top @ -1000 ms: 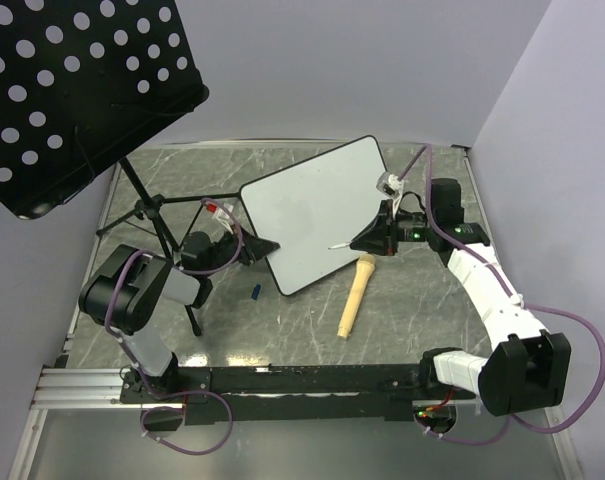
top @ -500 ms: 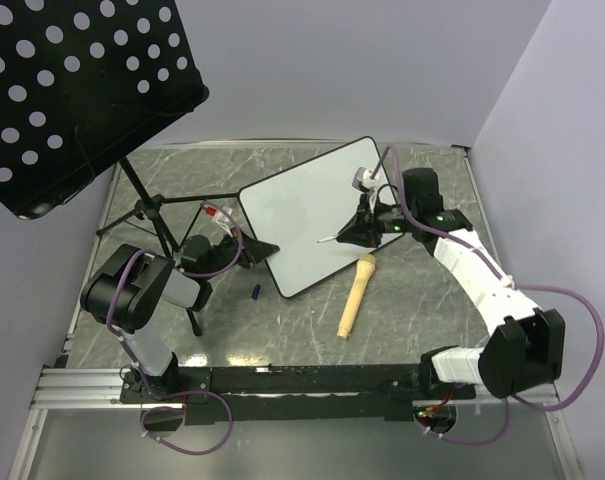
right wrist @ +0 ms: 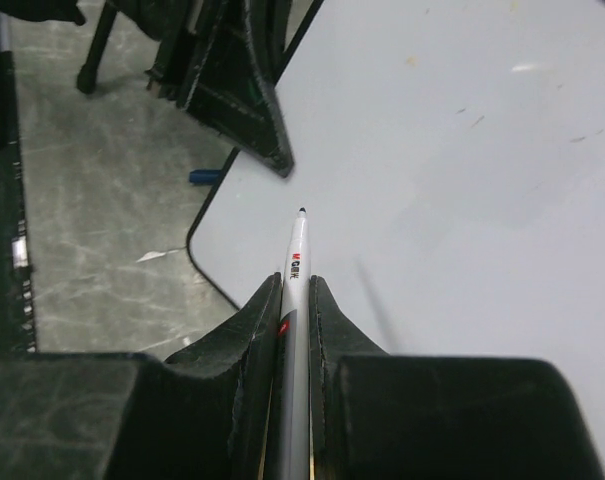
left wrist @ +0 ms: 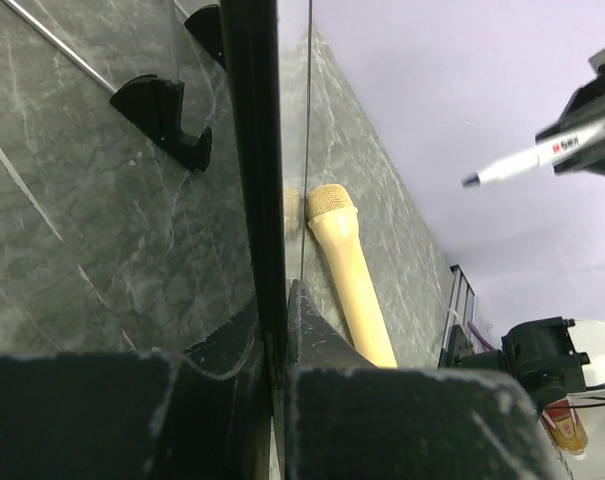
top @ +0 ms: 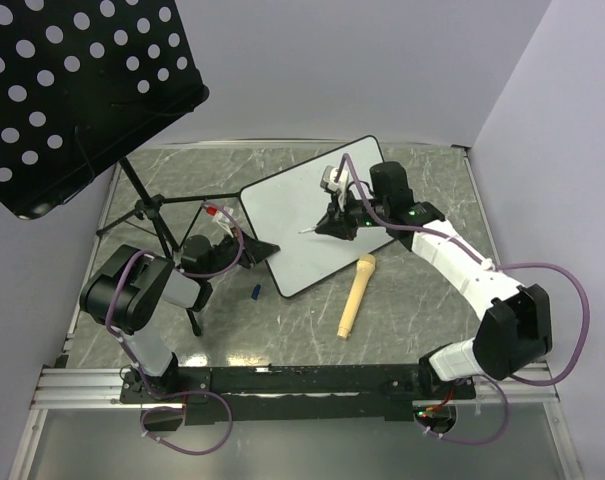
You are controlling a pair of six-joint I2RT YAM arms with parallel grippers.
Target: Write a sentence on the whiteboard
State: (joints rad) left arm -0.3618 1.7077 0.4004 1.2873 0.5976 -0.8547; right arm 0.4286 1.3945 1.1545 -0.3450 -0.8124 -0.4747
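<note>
The whiteboard (top: 312, 215) lies tilted on the table, its white face blank; no sentence shows on it. My left gripper (top: 265, 250) is shut on the board's near-left black rim (left wrist: 252, 150), with its jaws pinching the edge in the left wrist view (left wrist: 277, 340). My right gripper (top: 332, 225) is shut on a white marker (right wrist: 295, 260), uncapped, with its tip pointing at the board's lower-left part (right wrist: 462, 150). The tip hangs a little above the surface. The marker also shows in the left wrist view (left wrist: 532, 160).
A yellow microphone-shaped object (top: 355, 295) lies just right of the board's near edge. A small blue cap (top: 254, 292) lies on the table by the board's near corner. A black perforated music stand (top: 72, 90) on tripod legs (top: 157, 225) stands at the back left.
My right arm has swung left from the board's right edge to over its middle, carrying the marker. The left gripper and the board have not moved.
</note>
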